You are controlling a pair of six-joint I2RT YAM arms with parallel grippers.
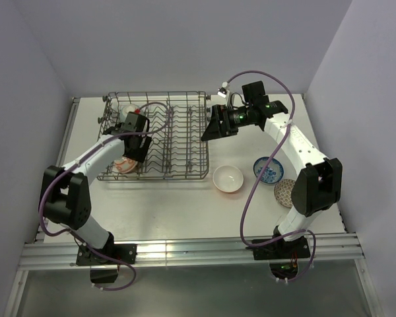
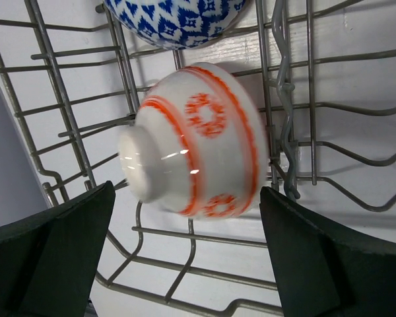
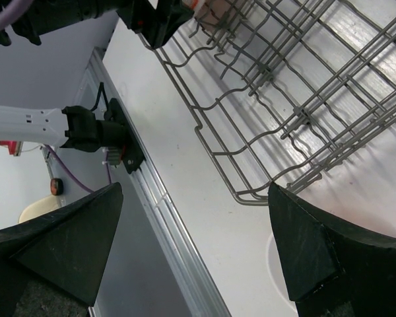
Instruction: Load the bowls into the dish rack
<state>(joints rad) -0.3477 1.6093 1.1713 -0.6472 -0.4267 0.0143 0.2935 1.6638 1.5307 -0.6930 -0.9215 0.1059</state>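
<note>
Near, on the white desk (image 1: 185, 211): grey-brown speckled bowl (image 1: 285, 192), white bowl (image 1: 228, 179) and blue-white patterned bowl (image 1: 268, 170), all right of the grey wire dish rack (image 1: 178, 142). I see the right jaws wide and empty at its right edge. The left jaws are wide, straddling a red-orange patterned bowl (image 2: 198, 142) on its side among the tines. A second blue-patterned bowl (image 2: 175, 20) lies beyond.

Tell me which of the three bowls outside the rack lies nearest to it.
The plain white bowl, just off the dish rack's near right corner. The blue-patterned bowl and the rightmost bowl sit farther away.
</note>
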